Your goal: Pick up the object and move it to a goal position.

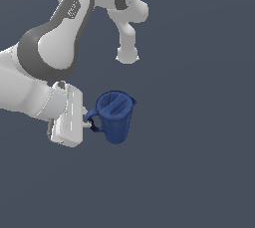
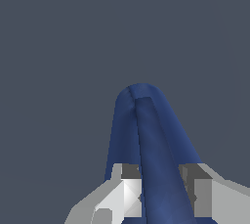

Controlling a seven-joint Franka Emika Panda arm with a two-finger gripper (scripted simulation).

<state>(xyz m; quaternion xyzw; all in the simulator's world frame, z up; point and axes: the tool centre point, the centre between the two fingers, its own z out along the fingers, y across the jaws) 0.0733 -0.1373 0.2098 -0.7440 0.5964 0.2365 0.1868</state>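
End effector (image 1: 91, 122) clamps the matte, tapered blue pitcher's (image 1: 116, 117) loop handle.

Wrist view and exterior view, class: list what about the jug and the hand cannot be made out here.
- Jug handle, spout and opening: wrist view sees only one narrow side.
- Finger bases: cut off by the wrist view's edge.
- Finger contact: exterior view, too small, hidden behind the handle.
- Goal position: not visible in either view.

light: even, soft | shadows: none cast | render: slightly coarse, glare-free
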